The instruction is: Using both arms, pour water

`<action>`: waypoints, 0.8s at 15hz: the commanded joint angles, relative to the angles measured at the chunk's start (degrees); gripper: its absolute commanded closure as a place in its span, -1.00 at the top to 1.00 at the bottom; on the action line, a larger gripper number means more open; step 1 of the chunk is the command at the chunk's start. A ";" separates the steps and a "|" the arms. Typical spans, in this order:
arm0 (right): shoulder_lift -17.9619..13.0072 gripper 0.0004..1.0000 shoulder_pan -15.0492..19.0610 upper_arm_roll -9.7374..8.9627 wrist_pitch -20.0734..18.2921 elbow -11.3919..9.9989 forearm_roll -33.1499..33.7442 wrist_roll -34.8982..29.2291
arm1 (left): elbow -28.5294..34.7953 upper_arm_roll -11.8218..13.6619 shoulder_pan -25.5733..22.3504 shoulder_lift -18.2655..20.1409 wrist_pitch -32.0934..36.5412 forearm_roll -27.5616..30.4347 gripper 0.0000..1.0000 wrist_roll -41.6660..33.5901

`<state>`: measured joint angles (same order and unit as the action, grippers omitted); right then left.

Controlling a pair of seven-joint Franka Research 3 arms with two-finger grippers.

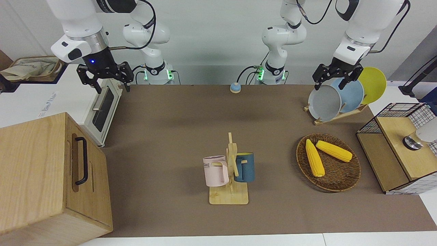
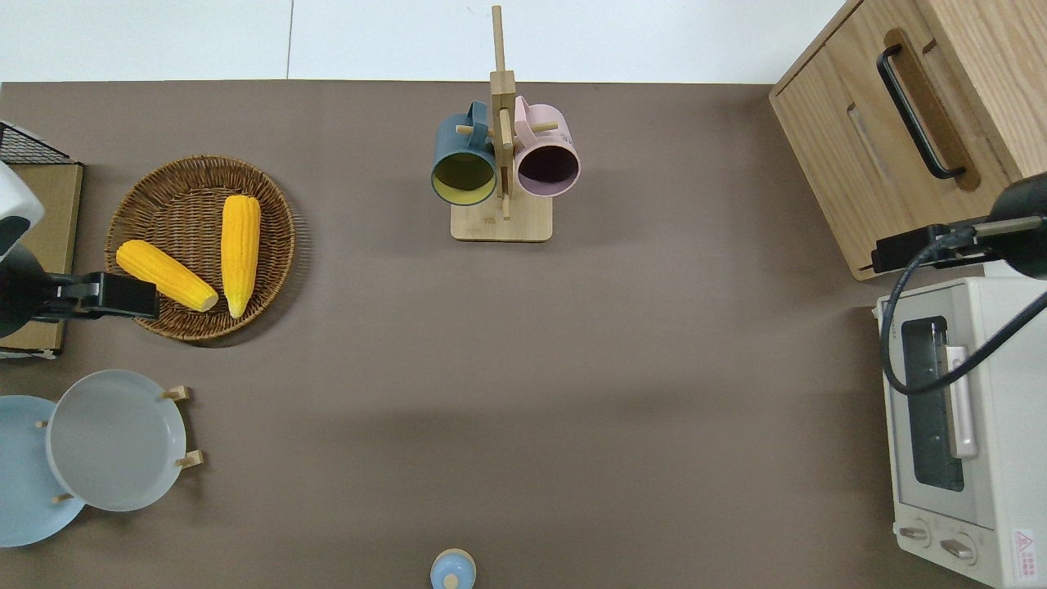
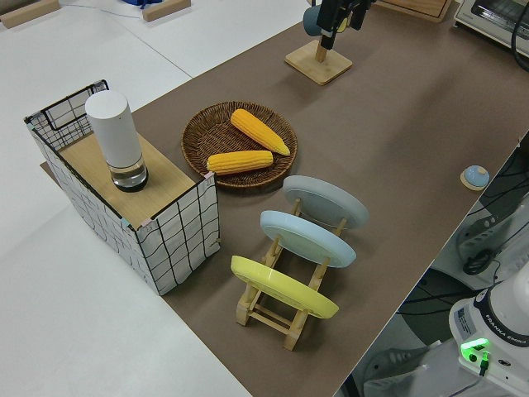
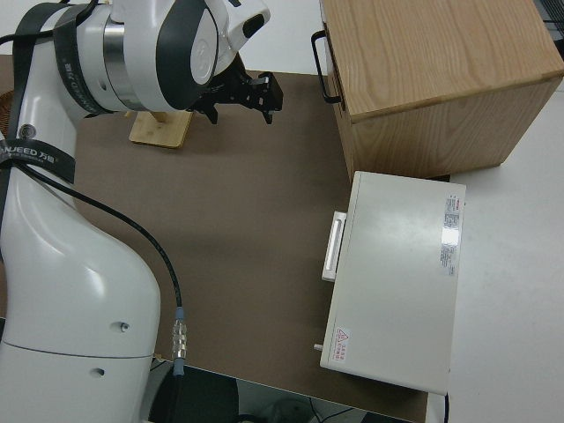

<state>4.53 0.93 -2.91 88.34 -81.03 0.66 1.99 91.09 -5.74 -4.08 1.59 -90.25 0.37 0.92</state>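
Right, both arms up w/ nothing held: right gripper (image 1: 104, 79) spread open above the toaster oven (image 1: 101, 108), left gripper (image 1: 337, 76) spread open above the plate rack (image 1: 336, 114). Pink mug (image 1: 215, 171) and blue mug (image 1: 244, 166) hang on the mug stand (image 1: 229, 195), mid-table, well away from both grippers. Prob the water bottle (image 3: 118, 140) on the wire basket (image 3: 178, 236) sits nearest the left arm.

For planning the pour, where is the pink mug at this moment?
The pink mug hangs on the wooden mug stand, beside the dark blue mug, mid-table and toward the edge farthest from the robots.
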 commanded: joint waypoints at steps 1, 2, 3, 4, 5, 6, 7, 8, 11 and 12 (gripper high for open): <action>-0.84 0.98 0.21 -0.08 1.22 -1.24 -1.45 1.44 | -0.21 0.11 0.12 0.52 1.04 -0.37 1.00 -0.21; -0.84 0.98 0.21 -0.08 1.48 -1.24 -1.54 1.44 | -0.21 0.11 0.04 0.52 1.04 -0.37 1.00 -0.21; -0.93 0.98 0.04 -0.08 2.88 -1.33 -1.54 1.09 | -0.21 0.11 0.04 0.52 1.04 -0.37 1.00 -0.30; -0.93 0.98 -0.66 -0.08 3.59 -1.33 -1.63 0.82 | -0.21 0.11 0.21 0.52 1.04 -0.63 1.00 -0.04; -1.01 0.98 -1.36 -0.08 3.68 -1.41 -1.54 0.82 | -0.21 0.03 0.30 0.52 1.04 -0.98 1.00 -0.04; -0.93 0.98 -1.37 -0.17 3.85 -1.41 -1.54 0.82 | -0.21 0.11 0.13 0.52 0.95 -1.08 1.00 -0.13; -0.93 0.98 -1.72 -0.26 5.25 -1.41 -1.72 1.26 | -0.21 0.29 0.04 0.52 0.95 -1.16 1.00 -0.21; -0.84 0.98 -1.72 -0.34 6.92 -1.68 -2.41 1.44 | -0.21 0.55 -0.14 0.35 0.95 -1.16 1.00 -0.30; -0.49 0.98 -4.17 -0.78 13.06 -2.99 -4.35 1.35 | -0.30 1.51 -0.84 -0.18 0.78 -1.08 1.00 -4.06; -0.40 0.98 -5.05 -0.96 14.74 -3.69 -4.35 1.26 | -0.65 3.00 -0.76 -0.62 0.60 -1.16 1.00 -5.47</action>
<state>4.57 -2.45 -3.52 98.31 -82.16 -2.03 2.06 91.09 -4.41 -4.29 1.52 -90.18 0.37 -0.96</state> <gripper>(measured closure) 0.009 0.000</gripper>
